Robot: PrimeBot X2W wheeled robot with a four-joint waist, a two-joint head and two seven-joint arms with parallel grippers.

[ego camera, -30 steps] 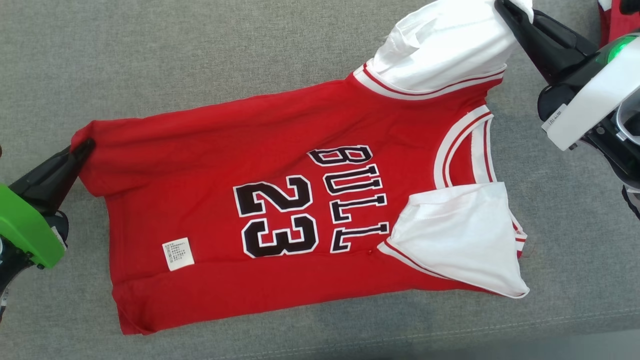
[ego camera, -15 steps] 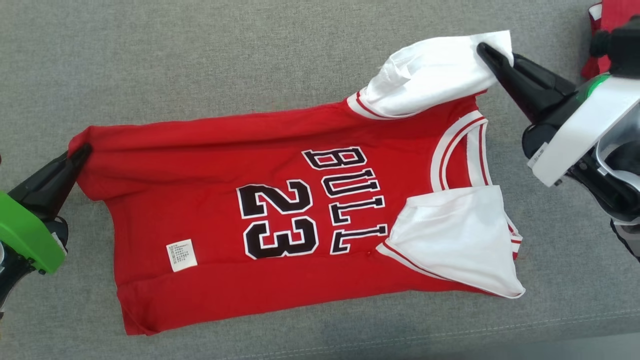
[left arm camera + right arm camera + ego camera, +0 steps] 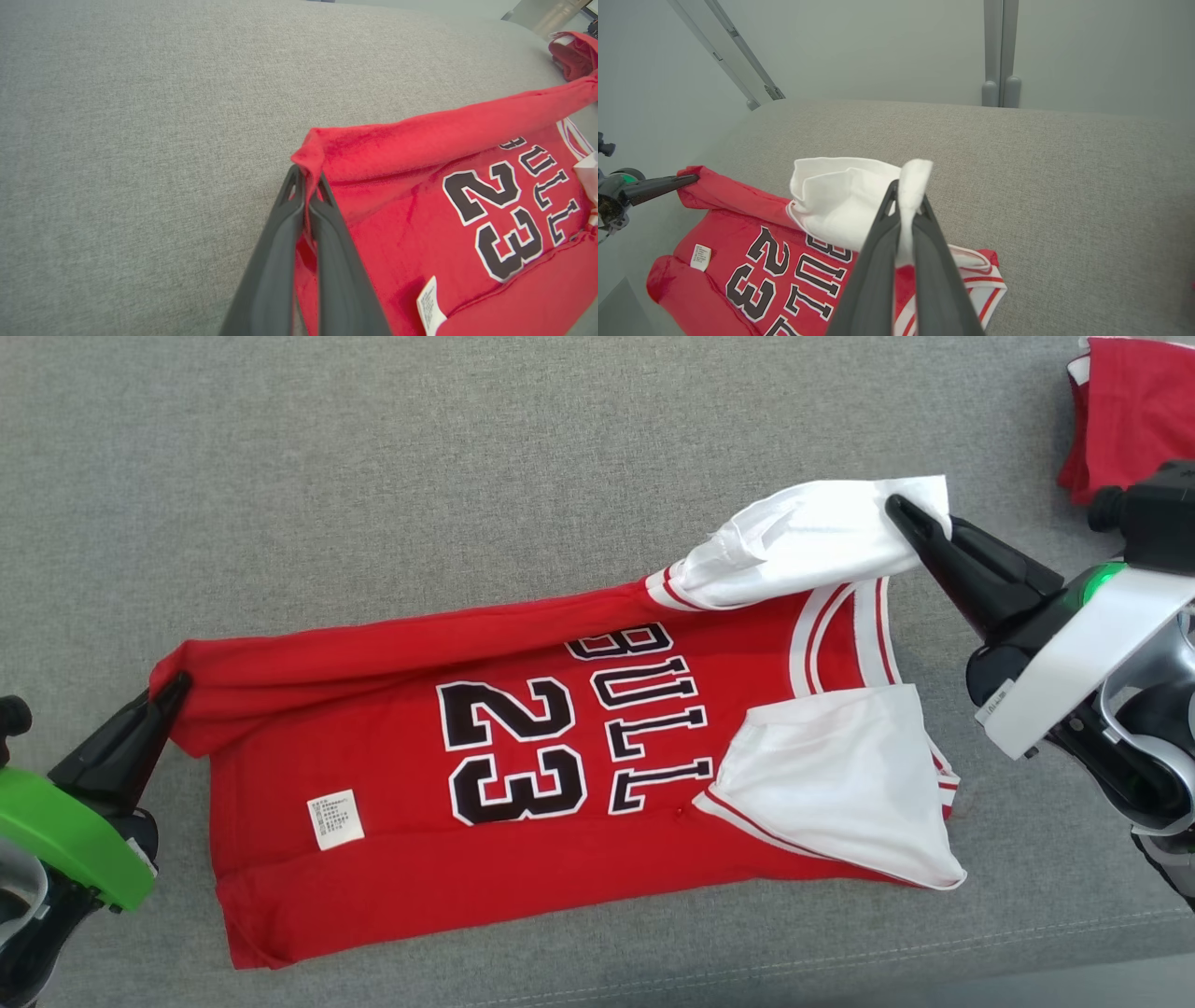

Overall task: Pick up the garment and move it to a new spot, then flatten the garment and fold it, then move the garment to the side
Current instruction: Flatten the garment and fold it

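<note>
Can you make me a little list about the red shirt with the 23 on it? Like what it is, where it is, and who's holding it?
garment: red jersey with white sleeves, printed BULL 23
lies on: grey fabric surface
left gripper: shut on the jersey's red hem corner
right gripper: shut on the upper white sleeve
shape: far edge stretched between the two grippers, near part lying on the surface
small white label: near the hem
also there: another red garment, far right

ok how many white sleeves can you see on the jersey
2. One white sleeve is raised at the far edge of the jersey, pinched in the right tool; the other sleeve lies flat on its near side.
</note>
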